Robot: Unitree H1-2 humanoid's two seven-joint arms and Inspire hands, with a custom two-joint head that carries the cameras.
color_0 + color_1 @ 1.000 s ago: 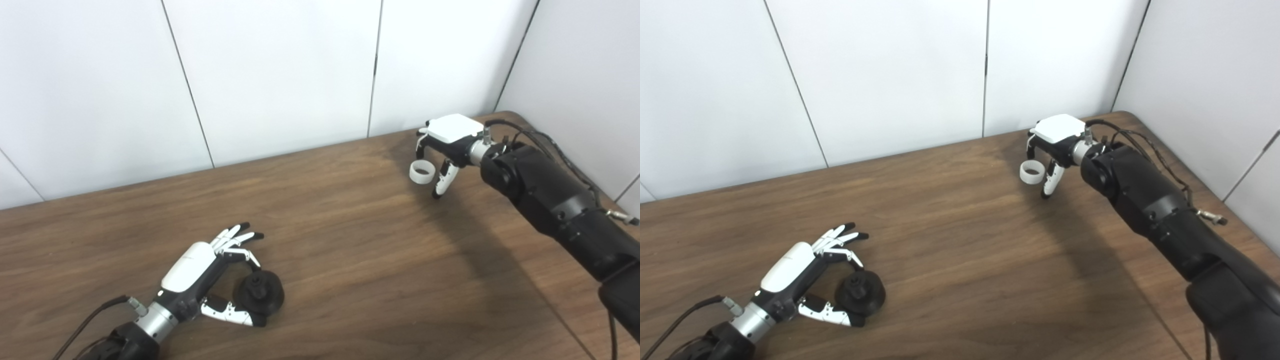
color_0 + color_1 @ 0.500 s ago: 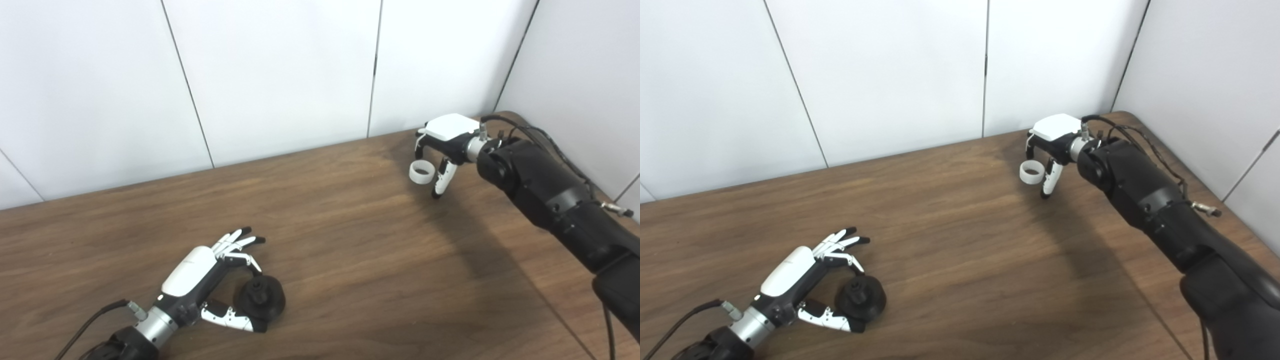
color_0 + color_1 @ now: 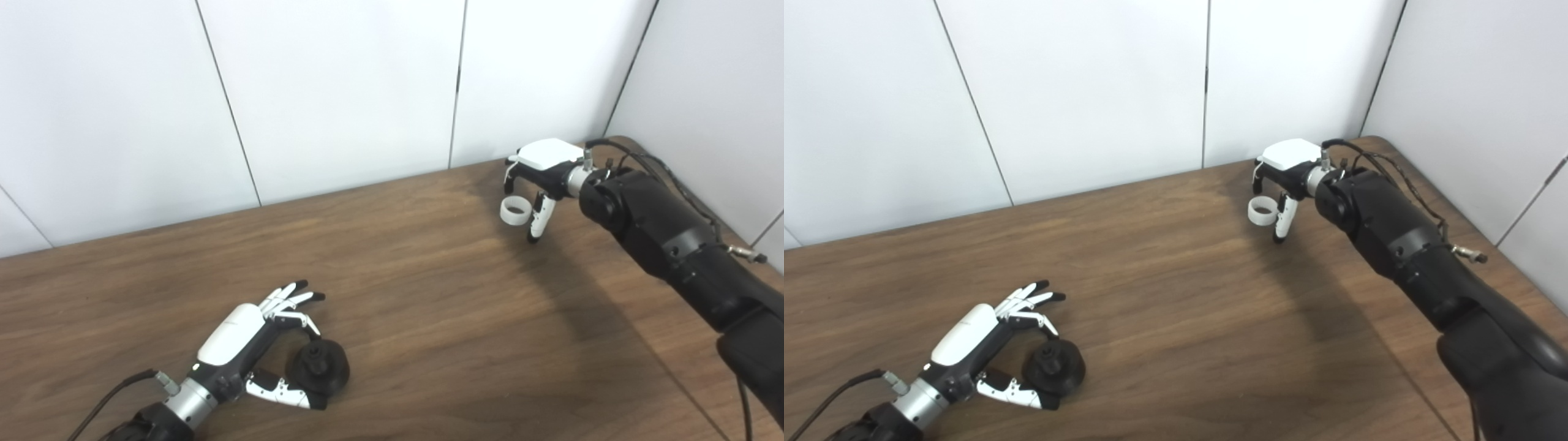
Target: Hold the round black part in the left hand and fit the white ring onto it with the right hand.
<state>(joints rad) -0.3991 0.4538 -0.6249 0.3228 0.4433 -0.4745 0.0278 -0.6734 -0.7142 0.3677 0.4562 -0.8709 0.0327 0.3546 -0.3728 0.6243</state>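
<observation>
L eye: I see the left hand [image 3: 245, 343] low on the wood counter [image 3: 429, 294], thumb and one finger pinching the round black part [image 3: 318, 366], which sits on the counter; other fingers splayed. Right hand [image 3: 539, 177] far off near the back-right corner, palm down, white ring [image 3: 514, 211] hanging at its fingertips, just beside the thumb.

R eye: same layout. Ring [image 3: 1261, 210] looks gripped by the right hand, contact pt partly hidden. Ring and black part [image 3: 1053, 367] well apart.
</observation>
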